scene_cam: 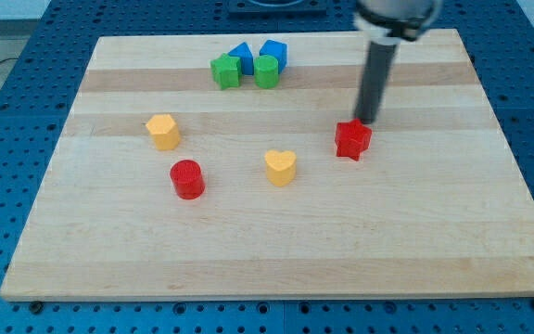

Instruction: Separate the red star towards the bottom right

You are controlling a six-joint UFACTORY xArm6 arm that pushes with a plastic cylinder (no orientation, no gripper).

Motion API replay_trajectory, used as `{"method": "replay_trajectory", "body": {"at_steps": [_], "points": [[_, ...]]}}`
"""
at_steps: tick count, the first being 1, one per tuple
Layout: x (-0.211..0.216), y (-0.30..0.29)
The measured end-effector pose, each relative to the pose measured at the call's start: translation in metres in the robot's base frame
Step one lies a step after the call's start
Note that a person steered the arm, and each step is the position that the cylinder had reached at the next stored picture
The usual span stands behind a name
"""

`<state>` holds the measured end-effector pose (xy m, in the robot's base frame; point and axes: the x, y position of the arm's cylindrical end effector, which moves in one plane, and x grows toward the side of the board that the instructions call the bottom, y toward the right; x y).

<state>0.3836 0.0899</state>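
Note:
The red star (352, 139) lies right of the board's middle. My tip (366, 122) stands just above and slightly right of it, touching or nearly touching its upper edge. A yellow heart (281, 167) lies to the star's left. A red cylinder (187, 178) lies further left, and a yellow pentagon-like block (163, 132) sits above that.
Near the view's top, two green blocks (226, 70) (266, 70) and two blue blocks (241, 56) (273, 53) sit clustered together. The wooden board (434, 241) lies on a blue perforated table (7, 139).

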Motion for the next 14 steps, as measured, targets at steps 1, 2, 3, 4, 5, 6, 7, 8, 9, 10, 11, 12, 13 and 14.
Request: {"method": "replay_trajectory", "body": {"at_steps": [1,2,3,4,5,6,7,8,9,10,11,12,13,14], "points": [[0.021,-0.028],[0.073,-0.005],[0.109,0.046],[0.099,0.028],[0.067,-0.017],[0.055,-0.012],[0.066,0.037],[0.108,0.081],[0.122,0.097],[0.093,0.082],[0.090,0.105],[0.117,0.137],[0.147,0.142],[0.140,0.137]]}}
